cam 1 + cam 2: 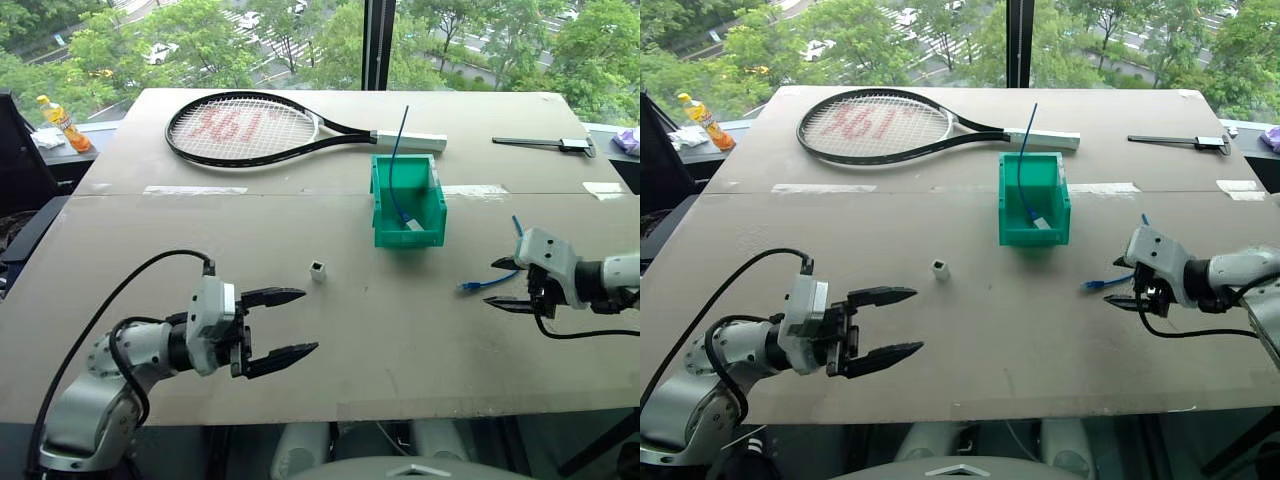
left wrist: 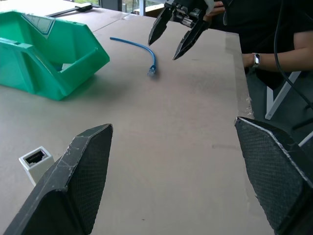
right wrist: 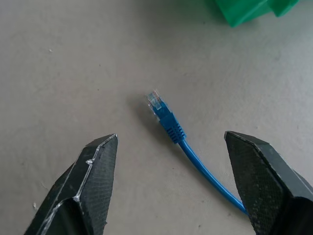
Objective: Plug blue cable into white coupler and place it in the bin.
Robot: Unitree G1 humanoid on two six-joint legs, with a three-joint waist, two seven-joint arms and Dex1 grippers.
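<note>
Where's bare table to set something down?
Free: between the white coupler and the blue cable, in front of the bin; also left of the bin, below the racket. Crowded: around the cable, under the right gripper.

2 blue cables (image 1: 487, 284), 2 couplers (image 1: 317, 270), 1 bin (image 1: 380, 222), 1 racket (image 1: 250, 129), 1 bottle (image 1: 64, 122)

A tennis racket (image 1: 250, 128) lies at the table's (image 1: 300, 330) far edge; an orange-drink bottle (image 1: 62, 122) stands beyond.
</note>
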